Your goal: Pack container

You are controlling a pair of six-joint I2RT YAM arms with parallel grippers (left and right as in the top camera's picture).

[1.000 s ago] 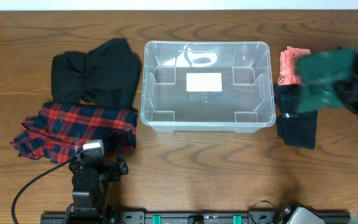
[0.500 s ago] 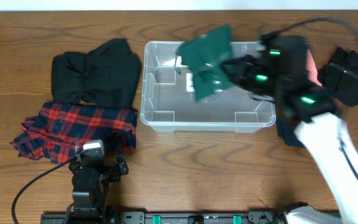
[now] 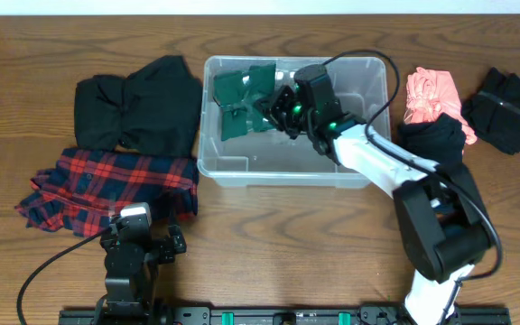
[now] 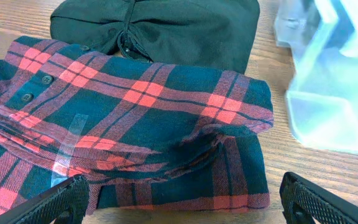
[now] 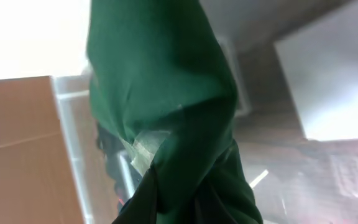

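Observation:
The clear plastic container point(image 3: 289, 175) stands at the table's middle. It also shows at the right of the left wrist view point(image 4: 337, 93). My right gripper point(image 3: 276, 110) reaches into it from the right and is shut on a dark green garment point(image 3: 240, 97), which spreads over the container's left half. In the right wrist view the green garment point(image 5: 166, 106) hangs down the middle of the frame, the fingertips showing at the bottom, with the container's wall point(image 5: 67, 118) behind. My left gripper point(image 3: 141, 239) rests at the front left, open and empty point(image 4: 179, 202), just in front of a red plaid shirt point(image 4: 135, 124).
A black garment point(image 3: 138, 113) lies left of the container, with the plaid shirt point(image 3: 106, 188) in front of it. To the right lie a pink garment point(image 3: 430, 95), a black garment point(image 3: 433, 137) and a folded black piece point(image 3: 504, 108).
My right arm swung left from the right-hand pile, carrying the green garment over the container's rim and down into its left half. The container shifted slightly. The left arm has not moved.

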